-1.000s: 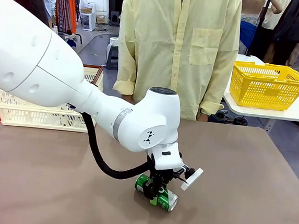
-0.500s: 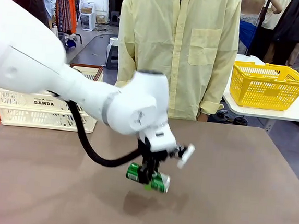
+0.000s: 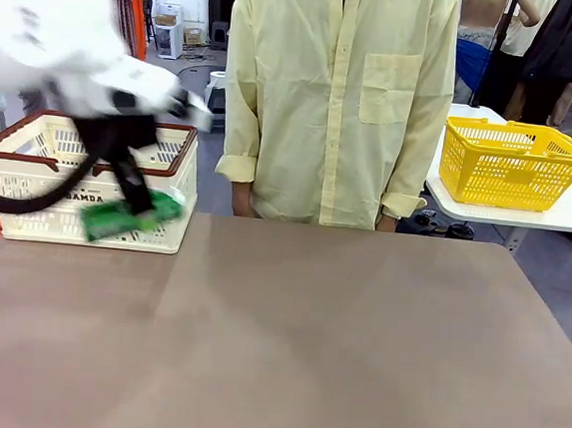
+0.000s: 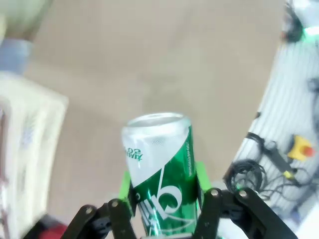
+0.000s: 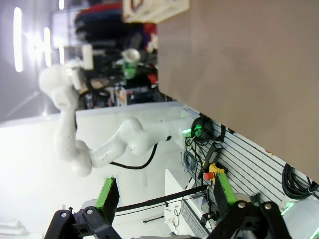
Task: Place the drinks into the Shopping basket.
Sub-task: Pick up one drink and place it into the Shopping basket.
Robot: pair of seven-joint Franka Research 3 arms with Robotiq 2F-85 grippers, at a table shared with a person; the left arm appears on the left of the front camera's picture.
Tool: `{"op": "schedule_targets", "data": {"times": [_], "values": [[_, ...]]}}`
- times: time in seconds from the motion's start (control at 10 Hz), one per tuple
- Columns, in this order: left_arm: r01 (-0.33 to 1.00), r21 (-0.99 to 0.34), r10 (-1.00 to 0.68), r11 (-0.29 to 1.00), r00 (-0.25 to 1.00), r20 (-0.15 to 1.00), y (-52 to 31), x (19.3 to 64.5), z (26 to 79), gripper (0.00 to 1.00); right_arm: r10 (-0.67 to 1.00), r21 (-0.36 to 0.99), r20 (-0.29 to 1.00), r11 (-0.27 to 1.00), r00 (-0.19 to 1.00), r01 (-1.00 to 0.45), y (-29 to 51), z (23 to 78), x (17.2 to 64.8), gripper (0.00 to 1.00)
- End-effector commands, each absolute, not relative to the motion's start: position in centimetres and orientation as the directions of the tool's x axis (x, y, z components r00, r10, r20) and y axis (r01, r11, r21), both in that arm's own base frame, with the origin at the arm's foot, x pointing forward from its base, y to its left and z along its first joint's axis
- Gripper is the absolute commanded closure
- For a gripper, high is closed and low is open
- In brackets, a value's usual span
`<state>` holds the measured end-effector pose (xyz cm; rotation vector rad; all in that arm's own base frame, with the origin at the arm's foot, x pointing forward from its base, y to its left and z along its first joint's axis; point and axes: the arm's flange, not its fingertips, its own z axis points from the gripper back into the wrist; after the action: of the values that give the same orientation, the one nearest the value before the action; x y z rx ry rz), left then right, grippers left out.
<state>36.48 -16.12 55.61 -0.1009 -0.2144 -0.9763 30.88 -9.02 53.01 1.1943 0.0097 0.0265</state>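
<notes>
A glossy white rounded left arm (image 3: 52, 23), blurred, is seen at the upper left of the front view, with a black cable (image 3: 27, 196) looped beneath it. The left gripper (image 4: 162, 191) is built of black linkages with silver screws and bright green pads. A pale yellow buttoned shirt (image 3: 337, 88) with a chest pocket and rolled sleeves is worn by the person.

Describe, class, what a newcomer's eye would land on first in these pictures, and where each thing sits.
First comes the green can, clamped sideways in the left gripper and blurred with motion, in front of the cream DAMDA basket at the table's far left. Next, the person in a pale yellow shirt standing at the far edge. Beyond, on a white side table to the right, sits a bright yellow basket.
</notes>
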Motion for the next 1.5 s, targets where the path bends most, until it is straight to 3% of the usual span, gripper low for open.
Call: {"op": "schedule_targets", "data": {"times": [0.0, 0.1, 0.4, 0.5, 0.6, 1.1, 1.3, 1.4], "values": [[0.346, -0.052, -0.323, 0.937, 0.912, 0.254, -9.3, 39.0, 58.1, 1.00, 0.045, 0.925, 0.022, 0.379, 0.999, -0.037, -9.2, 53.1, 30.7, 0.00], [0.142, -0.085, -0.121, 0.986, 0.969, 0.217, -5.0, 40.9, 58.5, 1.00, 0.045, 0.925, 0.022, 0.379, 0.999, -0.037, -9.2, 53.1, 30.7, 0.00], [-0.068, -0.159, 0.098, 0.985, 0.977, 0.187, 0.9, 43.9, 57.5, 1.00, 0.045, 0.925, 0.022, 0.379, 0.999, -0.037, -9.2, 53.1, 30.7, 0.00], [-0.066, -0.157, 0.100, 0.985, 0.970, 0.222, 1.0, 43.9, 57.0, 1.00, 0.045, 0.925, 0.022, 0.379, 0.999, -0.037, -9.2, 53.1, 30.7, 0.00], [0.113, -0.108, -0.093, 0.988, 0.980, 0.178, 3.2, 43.2, 57.0, 1.00, 0.045, 0.925, 0.022, 0.379, 0.999, -0.037, -9.2, 53.1, 30.7, 0.00], [0.091, -0.113, -0.072, 0.989, 0.983, 0.168, 2.8, 43.7, 56.5, 1.00, 0.045, 0.925, 0.022, 0.379, 0.999, -0.037, -9.2, 53.1, 30.7, 0.00], [0.167, -0.023, -0.162, 0.986, 0.976, 0.147, 2.9, 48.2, 58.9, 1.00, 0.045, 0.925, 0.022, 0.379, 0.999, -0.037, -9.2, 53.1, 30.7, 0.00], [0.157, -0.045, -0.147, 0.987, 0.974, 0.170, 4.1, 51.9, 60.8, 1.00, 0.045, 0.925, 0.022, 0.379, 0.999, -0.037, -9.2, 53.1, 30.7, 0.00]]}}
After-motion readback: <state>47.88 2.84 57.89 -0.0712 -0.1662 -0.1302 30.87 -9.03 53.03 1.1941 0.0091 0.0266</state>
